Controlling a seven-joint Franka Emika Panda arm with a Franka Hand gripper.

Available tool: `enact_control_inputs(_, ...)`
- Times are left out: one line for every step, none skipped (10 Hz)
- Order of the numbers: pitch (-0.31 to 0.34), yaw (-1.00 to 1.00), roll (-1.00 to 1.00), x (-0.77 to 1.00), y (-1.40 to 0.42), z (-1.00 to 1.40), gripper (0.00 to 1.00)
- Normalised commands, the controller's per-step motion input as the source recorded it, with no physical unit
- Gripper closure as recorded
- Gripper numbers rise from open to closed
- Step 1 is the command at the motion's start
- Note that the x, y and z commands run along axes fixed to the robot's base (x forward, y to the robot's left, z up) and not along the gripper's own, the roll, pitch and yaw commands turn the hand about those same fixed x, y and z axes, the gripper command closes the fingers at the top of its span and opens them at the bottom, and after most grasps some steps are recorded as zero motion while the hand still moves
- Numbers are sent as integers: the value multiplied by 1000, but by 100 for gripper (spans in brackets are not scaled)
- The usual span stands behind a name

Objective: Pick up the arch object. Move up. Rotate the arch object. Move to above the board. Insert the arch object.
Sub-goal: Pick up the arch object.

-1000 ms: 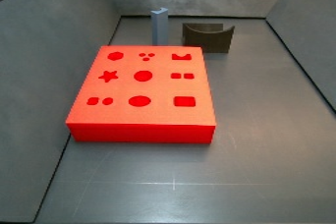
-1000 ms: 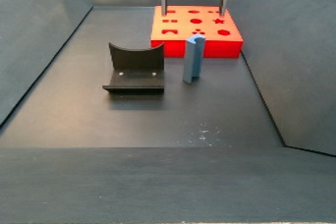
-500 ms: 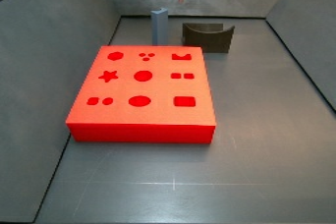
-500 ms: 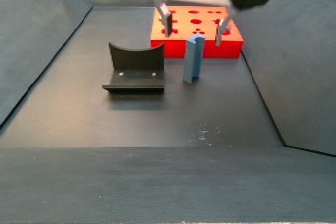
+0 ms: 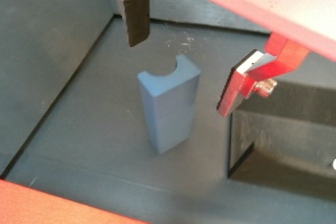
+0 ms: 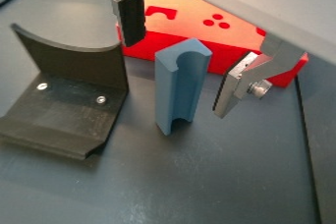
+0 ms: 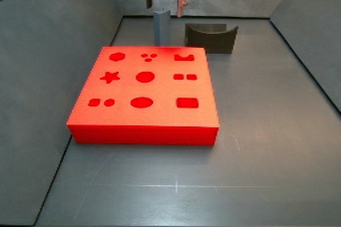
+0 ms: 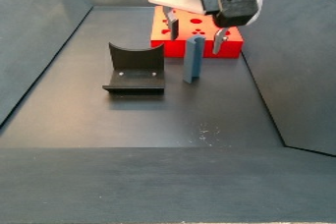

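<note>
Arch object (image 6: 180, 88) stands upright, unmarked, between parted gripper (image 6: 182, 49) fingers.

My end effector (image 6: 182, 53) straddles the arch object (image 6: 182, 88), one finger (image 6: 130, 19) on each side, neither touching it. The arch object stands upright on the floor (image 8: 157, 120), beside the fixture (image 8: 134, 69). In a side view the fixture stands to its left and the board lies behind it, near the far wall.
</note>
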Motion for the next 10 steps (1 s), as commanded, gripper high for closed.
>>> enact_control_inputs(0,-346,56,0,-51,-386,0)
enact_control_inputs(-3,-269,46,0,-40,-469,0)
enact_control_inputs(-27,-206,29,-46,-11,-440,0)
enact_control_inputs(-74,-37,-46,0,0,-194,0)
enact_control_inputs(-23,0,-61,0,0,-106,0)
enact_control_inputs(-36,-6,-46,0,0,-126,0)
enact_control_inputs(-19,0,0,0,0,-23,0)
enact_control_inputs(0,0,0,0,0,0,0)
enact_control_inputs(0,0,0,0,0,0,100)
enact_control_inputs(0,0,0,0,0,0,100)
